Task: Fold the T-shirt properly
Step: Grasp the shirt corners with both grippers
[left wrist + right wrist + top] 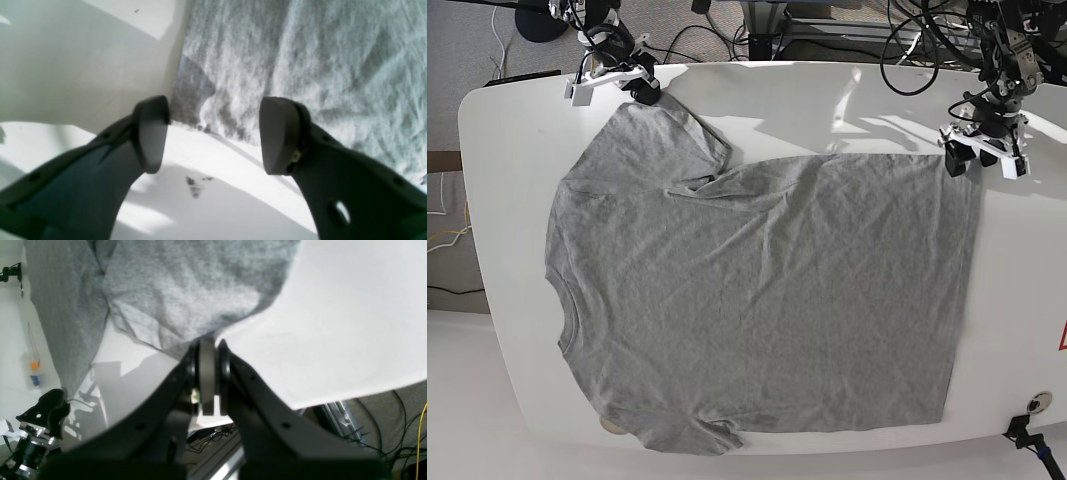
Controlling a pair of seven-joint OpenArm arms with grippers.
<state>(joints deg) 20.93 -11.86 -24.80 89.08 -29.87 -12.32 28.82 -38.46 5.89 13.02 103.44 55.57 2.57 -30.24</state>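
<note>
The heather-grey T-shirt [767,290] lies spread flat and wrinkled on the white table [847,100], plain side up, neck toward the left. My right gripper [649,95] is at the far left, shut on the edge of the upper sleeve. The right wrist view shows its pads [207,373] pressed together on the cloth [186,290]. At the far right my left gripper [984,160] is open at the shirt's hem corner. In the left wrist view its fingers [151,133] stand wide apart above the table, with the shirt's corner [300,50] between them.
Cables and stand parts [767,25] crowd the floor behind the table's far edge. A red mark [1062,335] and a small round fitting [1037,403] sit at the table's right rim. A dark smudge [195,186] marks the table under my left gripper.
</note>
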